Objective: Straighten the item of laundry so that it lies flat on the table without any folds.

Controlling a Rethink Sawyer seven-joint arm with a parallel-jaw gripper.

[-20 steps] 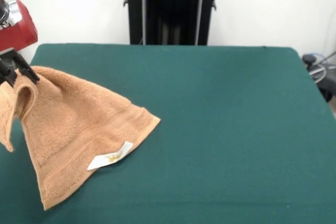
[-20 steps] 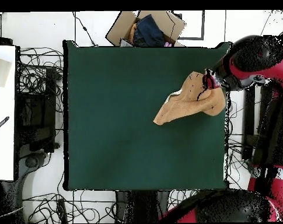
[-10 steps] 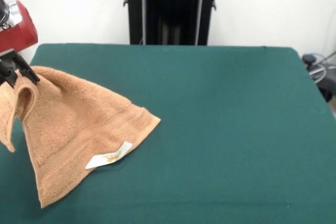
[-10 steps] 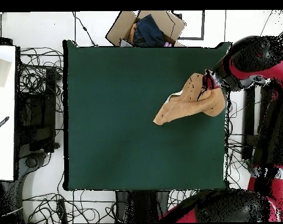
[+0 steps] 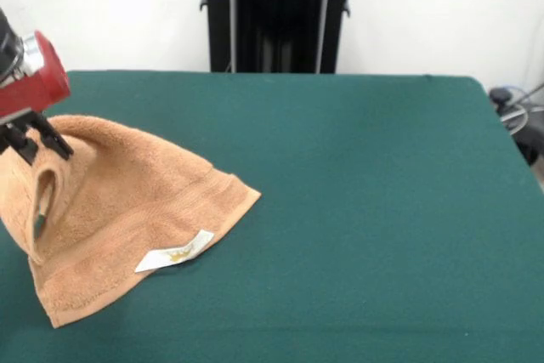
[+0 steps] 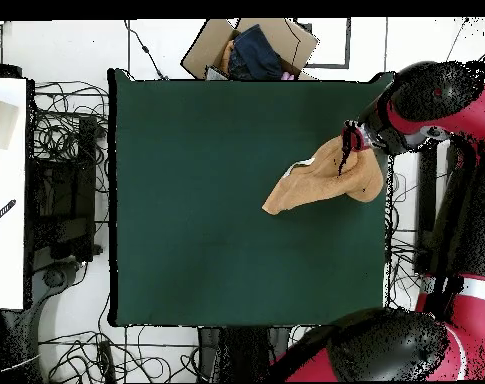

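The item of laundry (image 5: 127, 201) is a peach-orange terry towel at the left end of the green table (image 5: 382, 210). It rises like a tent from the cloth to my gripper (image 5: 36, 140), which is shut on its raised top edge. A fold loops down under the gripper, and a white label lies on the towel's near part. The right corner rests flat on the table. In the overhead view the gripper (image 6: 348, 140) holds the towel (image 6: 316, 183) close to the table's (image 6: 206, 200) right edge.
An open cardboard box (image 6: 251, 48) with dark cloth inside stands beyond the table's top edge in the overhead view. Cables lie all round the table. A white surface (image 6: 6, 190) lies to its left.
My gripper has shifted slightly right and down in the front view. The towel's hanging flap has sunk toward the table and its near corner has drawn in leftward.
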